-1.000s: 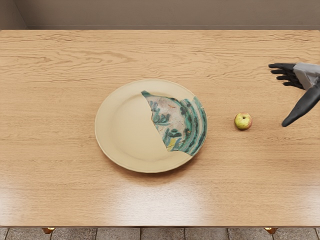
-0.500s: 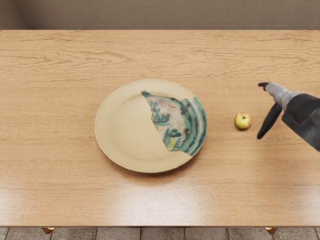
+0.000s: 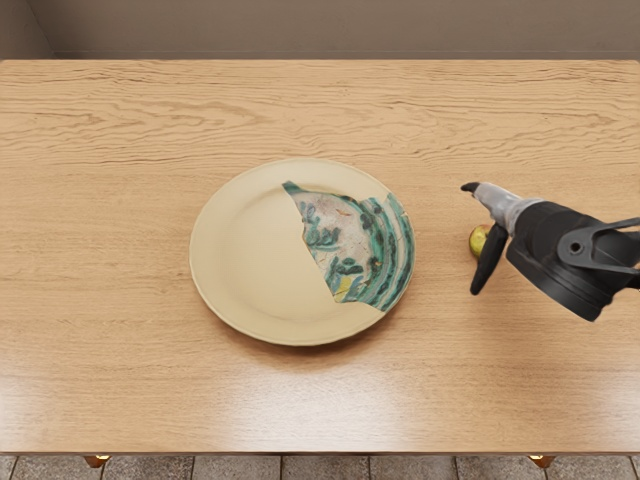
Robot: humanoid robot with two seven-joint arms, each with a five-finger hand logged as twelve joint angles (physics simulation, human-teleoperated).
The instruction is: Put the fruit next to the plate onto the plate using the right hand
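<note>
Right hand (image 3: 503, 215) – dark, five-fingered, arm coming in from the right edge – hovers just right of the round cream ceramic plate (image 3: 250, 250) with its green-patterned segment. The visible fingers (image 3: 487, 265) are stretched and apart, gripping nothing. The small yellow-green apple (image 3: 478, 240) lies on the light wooden table (image 3: 150, 120) just beside the plate's right rim – mostly hidden behind the hand.

A small yellow-green apple (image 3: 478, 240), only partly showing, is lying just beside a large beige plate (image 3: 240, 250), not touching its rim; the plate is sitting flat, one wedge patterned green.
</note>
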